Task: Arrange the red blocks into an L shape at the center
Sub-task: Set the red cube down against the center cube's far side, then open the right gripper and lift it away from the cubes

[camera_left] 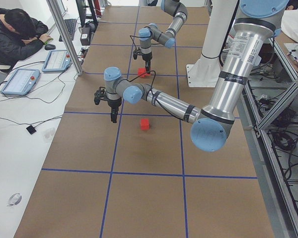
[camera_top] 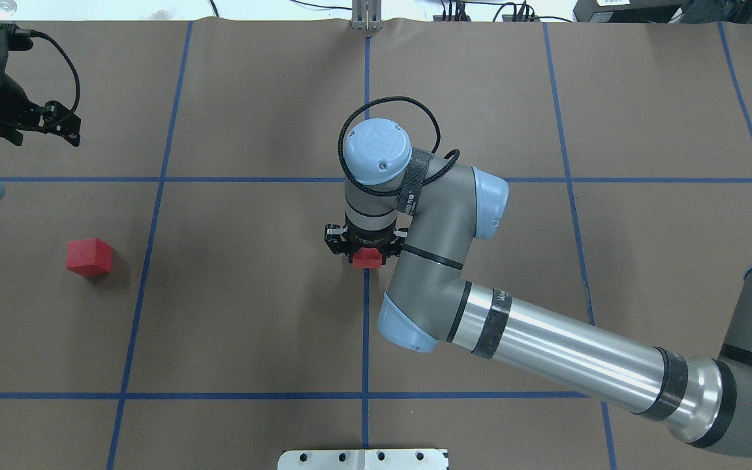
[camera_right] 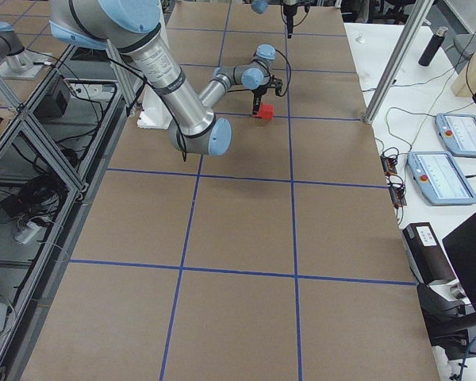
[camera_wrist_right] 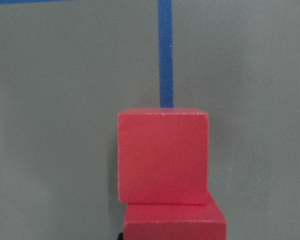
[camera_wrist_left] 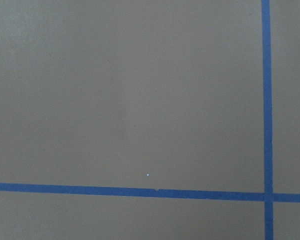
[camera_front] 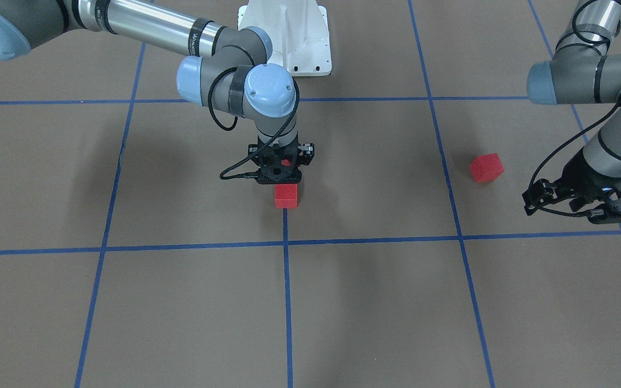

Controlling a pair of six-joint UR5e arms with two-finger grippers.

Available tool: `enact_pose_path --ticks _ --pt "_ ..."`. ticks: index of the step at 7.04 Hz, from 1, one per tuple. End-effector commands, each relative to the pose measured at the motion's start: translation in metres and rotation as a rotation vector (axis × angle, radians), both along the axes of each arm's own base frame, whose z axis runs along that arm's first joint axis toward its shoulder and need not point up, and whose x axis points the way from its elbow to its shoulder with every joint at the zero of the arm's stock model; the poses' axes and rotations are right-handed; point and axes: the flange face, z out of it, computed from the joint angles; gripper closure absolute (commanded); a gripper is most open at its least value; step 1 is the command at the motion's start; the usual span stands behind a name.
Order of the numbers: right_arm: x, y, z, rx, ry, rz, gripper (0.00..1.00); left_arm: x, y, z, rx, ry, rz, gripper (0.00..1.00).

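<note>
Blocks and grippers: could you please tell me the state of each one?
Centre block: flat on the middle line, free.
Right gripper: around second block; grip unclear.
Second block: beside centre block, apparently touching.
Lone block: on the floor, untouched.
Left gripper: empty, raised; opening unclear.

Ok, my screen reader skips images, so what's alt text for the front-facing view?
The right claw stands at the middle blue line, over a hidden red block, with the center red block just nearer the camera. The stray red block lies apart, near the left claw.
</note>
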Motion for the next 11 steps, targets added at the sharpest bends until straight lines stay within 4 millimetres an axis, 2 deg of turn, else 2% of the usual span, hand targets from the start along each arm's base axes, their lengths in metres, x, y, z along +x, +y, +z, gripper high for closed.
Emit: enact_pose_path --ticks 1,3,5,7,11 --pt "0.0006 -0.0008 0.0004 0.002 -0.001 0.002 0.67 0.0 0.0001 -0.0003 0.001 0.0 0.0 0.0" --pt "0.0008 -0.0018 0.0007 0.009 0.003 0.009 0.54 0.0002 -0.0003 -0.0013 0.002 0.001 0.0 0.0" --pt "0.001 -0.0028 0.0011 0.016 0.006 0.016 0.35 0.0002 -0.0003 -0.0013 0.002 0.001 0.0 0.0" --pt "0.001 -0.0028 0.0011 0.015 0.007 0.017 0.25 0.0009 -0.002 -0.0048 0.007 0.002 -0.001 0.0" --pt "0.0047 -0.006 -0.0033 0.02 0.0 0.022 0.18 0.0011 -0.0023 -0.0056 0.007 0.002 -0.001 0.0"
